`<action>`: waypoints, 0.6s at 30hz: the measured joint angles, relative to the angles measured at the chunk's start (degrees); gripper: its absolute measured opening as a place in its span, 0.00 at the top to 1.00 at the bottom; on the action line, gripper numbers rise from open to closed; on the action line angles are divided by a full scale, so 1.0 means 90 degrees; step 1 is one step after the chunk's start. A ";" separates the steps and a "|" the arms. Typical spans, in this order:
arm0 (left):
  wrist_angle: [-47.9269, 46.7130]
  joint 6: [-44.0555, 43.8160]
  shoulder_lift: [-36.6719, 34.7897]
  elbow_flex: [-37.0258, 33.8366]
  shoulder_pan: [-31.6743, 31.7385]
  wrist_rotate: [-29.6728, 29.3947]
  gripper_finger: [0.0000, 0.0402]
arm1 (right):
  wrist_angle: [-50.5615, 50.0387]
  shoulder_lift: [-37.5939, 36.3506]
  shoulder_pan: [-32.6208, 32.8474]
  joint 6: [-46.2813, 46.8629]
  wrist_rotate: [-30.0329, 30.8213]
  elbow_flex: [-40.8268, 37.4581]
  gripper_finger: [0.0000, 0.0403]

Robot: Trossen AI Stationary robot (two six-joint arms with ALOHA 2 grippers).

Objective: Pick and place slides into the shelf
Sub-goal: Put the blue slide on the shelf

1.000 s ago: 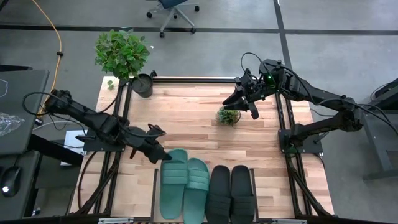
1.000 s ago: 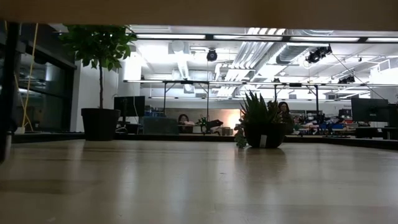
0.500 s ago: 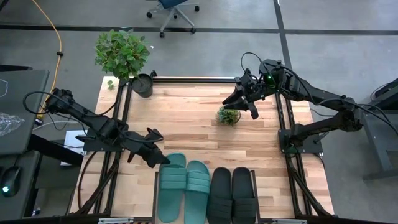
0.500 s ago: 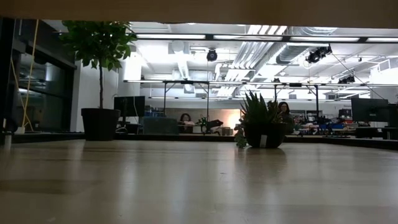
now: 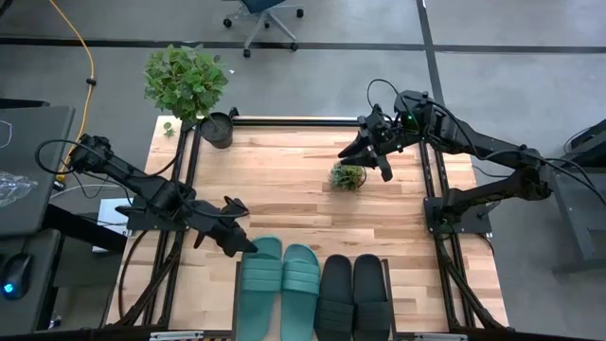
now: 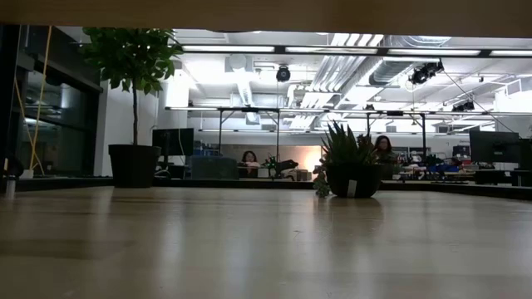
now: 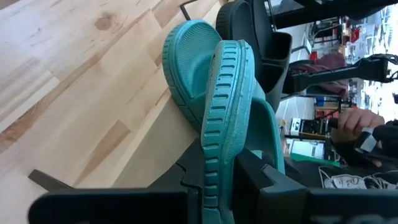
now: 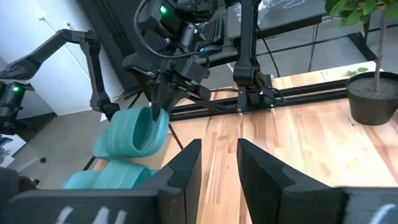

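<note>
We see four slides lined up side by side at the near edge of the desk (image 5: 284, 189), in the shelf (image 5: 234, 294) — a flat wood bay with thin black rods around it. We use the small plant (image 5: 347, 176) in the middle of the desk as our landmark.

The two teal slides are on the left arm's side of the small plant and nearer to the front edge. The outer teal slide (image 5: 258, 284) is pinched at its toe end by the left gripper (image 5: 248, 246). In the left wrist view its fingers are squeezed tight on the rim of that slide (image 7: 227, 124), which stands up on its edge. In the right wrist view we see the same slide (image 8: 134, 132) tipped up off the wood. The inner teal slide (image 5: 300, 284) lies flat, just beside it.

The two black slides lie flat next to the teal ones, almost straight in front of the small plant. The first black slide (image 5: 333, 289) touches the inner teal one, and the second black slide (image 5: 371, 289) lies next to it.

The right gripper (image 5: 363, 156) hangs just behind the small plant, toward the right arm's side. Its fingers (image 8: 186, 171) are partly apart — nothing is between them.

A big leafy plant (image 5: 187, 80) in a dark pot stands at the far corner, well apart from the small plant.
</note>
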 joint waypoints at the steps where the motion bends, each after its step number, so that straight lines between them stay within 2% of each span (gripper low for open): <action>1: 0.0000 0.0000 0.0000 0.0000 0.0000 0.0004 0.93 | 0.0000 0.0001 0.0000 -0.0007 0.0038 0.0000 0.77; 18: 0.0135 -0.0046 0.0350 0.0012 0.0013 0.0223 0.91 | 0.0013 0.0004 -0.0238 -0.0009 0.0027 0.0000 0.77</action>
